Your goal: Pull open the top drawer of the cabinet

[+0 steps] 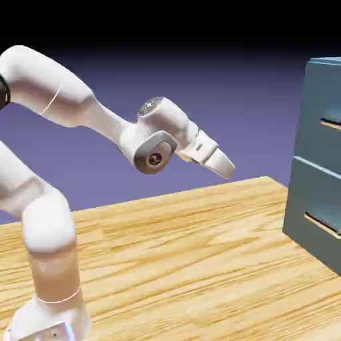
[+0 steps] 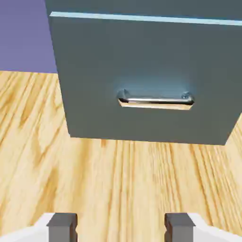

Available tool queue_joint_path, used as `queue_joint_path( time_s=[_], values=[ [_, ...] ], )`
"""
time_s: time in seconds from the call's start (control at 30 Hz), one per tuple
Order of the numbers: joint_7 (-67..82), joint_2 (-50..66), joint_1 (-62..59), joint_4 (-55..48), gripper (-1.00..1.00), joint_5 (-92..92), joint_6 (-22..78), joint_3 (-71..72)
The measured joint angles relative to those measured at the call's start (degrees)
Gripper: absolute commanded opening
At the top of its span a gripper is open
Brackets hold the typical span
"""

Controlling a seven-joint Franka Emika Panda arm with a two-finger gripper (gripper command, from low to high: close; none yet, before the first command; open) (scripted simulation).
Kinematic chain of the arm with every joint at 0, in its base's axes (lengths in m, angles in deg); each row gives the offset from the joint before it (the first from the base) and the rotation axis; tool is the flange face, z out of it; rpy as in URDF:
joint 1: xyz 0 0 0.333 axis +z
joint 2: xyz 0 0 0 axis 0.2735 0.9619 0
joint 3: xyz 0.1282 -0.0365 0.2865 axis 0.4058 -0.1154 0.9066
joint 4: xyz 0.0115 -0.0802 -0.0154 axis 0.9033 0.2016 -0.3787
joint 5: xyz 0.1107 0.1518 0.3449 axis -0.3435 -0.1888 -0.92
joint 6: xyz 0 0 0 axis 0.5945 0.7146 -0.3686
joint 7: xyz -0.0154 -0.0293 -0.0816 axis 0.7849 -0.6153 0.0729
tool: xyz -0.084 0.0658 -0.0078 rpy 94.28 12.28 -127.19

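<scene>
Exterior view. The arm [image 1: 50, 83] enters at the left edge of the frame, its base at the lower left. The forearm runs across the upper left toward the middle, and the hand tilts down toward the right. The jaws [image 1: 220, 164] are located right of center, above the desk [image 1: 166, 260] and well apart from the cabinet [image 1: 318, 160]. The cabinet stands at the right edge, partly cut off by the frame. The top drawer [image 1: 321, 116] occupies its upper portion, at the upper right of the frame, and is closed. Its handle [image 1: 331, 124] meets the right edge. The lower drawer [image 1: 313, 213] is also closed, with its own bar handle at the lower right.

Hand view. The two fingertips appear at the bottom edge, left and right of the middle, with a wide gap between them. The jaws [image 2: 121, 228] are open and grip nothing; bare wood grain shows between the tips. The lower drawer front fills the upper center and right, its handle right of center. A pale seam crosses near the top edge, with a strip of the front above it.
</scene>
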Motion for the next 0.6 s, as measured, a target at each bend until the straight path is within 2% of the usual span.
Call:
queue_joint_path(
  time_s=[0.6],
  values=[
    [5.3, -4.0, -35.4, -18.9, 0.00, -44.9, 7.3, 28.7]
  ],
)
